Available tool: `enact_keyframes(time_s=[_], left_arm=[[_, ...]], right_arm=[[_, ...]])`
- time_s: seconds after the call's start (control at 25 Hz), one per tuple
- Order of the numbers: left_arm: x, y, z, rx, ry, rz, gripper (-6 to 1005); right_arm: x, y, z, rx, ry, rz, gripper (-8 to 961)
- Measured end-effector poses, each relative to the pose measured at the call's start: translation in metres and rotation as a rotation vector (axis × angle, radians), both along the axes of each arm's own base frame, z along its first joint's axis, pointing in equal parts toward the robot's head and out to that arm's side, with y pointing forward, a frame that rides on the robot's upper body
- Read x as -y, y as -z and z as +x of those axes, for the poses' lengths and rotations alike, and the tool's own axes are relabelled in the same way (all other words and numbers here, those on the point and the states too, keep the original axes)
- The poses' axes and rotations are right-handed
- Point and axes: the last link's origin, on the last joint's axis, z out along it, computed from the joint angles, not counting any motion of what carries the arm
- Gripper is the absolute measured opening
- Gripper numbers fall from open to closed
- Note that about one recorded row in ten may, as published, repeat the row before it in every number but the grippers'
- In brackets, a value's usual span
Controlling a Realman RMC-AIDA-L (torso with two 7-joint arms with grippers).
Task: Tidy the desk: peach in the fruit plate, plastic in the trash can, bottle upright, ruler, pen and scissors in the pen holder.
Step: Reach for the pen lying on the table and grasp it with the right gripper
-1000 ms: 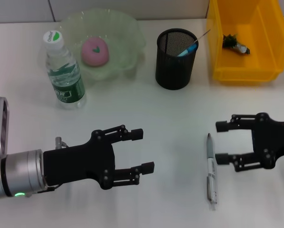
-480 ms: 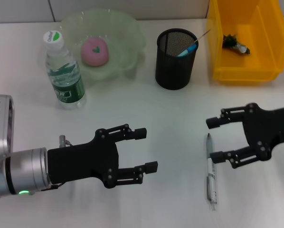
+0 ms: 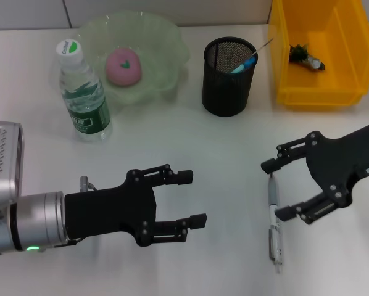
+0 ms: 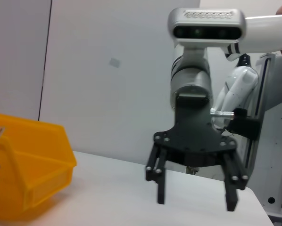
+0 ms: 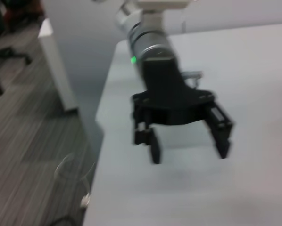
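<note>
- On the lower right of the head view, we see our right gripper (image 3: 284, 190) with its black fingers wide apart, one at the pen's tip, the other to the right of the pen (image 3: 274, 224). It is tilted more than a second ago, and closer to the pen's tip.
- One pen lies flat on the white table (image 3: 221, 148). It is thin, silver and clear, and has not moved.
- Low in the middle of the head view, our left gripper (image 3: 192, 198) hangs over the table with its two fingers apart and nothing in them. It has slid a little to the right.
- At the upper left stands one bottle (image 3: 82, 92), upright. It is clear plastic with a green label and a white cap.
- Beside it is one fruit plate (image 3: 166, 49), pale green, see-through, with a wavy rim. One round pink peach (image 3: 123, 66) sits in it.
- In the upper middle is one pen holder (image 3: 228, 77), a round black cup made of wire mesh. Something blue and something thin stick out of it; we cannot tell what.
- At the upper right is one trash can (image 3: 283, 55), a shiny yellow plastic box. One small dark crumpled thing (image 3: 305, 55) lies inside.
- From the left wrist view we see the right gripper (image 4: 195, 202) and the yellow box (image 4: 32, 165).
</note>
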Motion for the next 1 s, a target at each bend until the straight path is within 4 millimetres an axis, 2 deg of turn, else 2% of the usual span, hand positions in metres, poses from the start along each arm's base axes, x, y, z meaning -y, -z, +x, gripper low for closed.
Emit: enact_keyframes(time_s=[0.12,0.52,1.0], left_arm=[[-0.003,0.002,-0.002,-0.011,-0.022,0.009,785],[-0.009,0.001,-0.009,-0.024,-0.091,0.059,785],[-0.008,-0.001,-0.01,-0.012,-0.103,0.061,785]], right_arm=[[-0.001,-0.002,-0.015,0.064,-0.086,-0.06,808],[-0.011,0.004,-0.043,0.226,-0.288,-0.139,808],[-0.009,0.018,-0.062,0.371,-0.448,-0.205,809]])
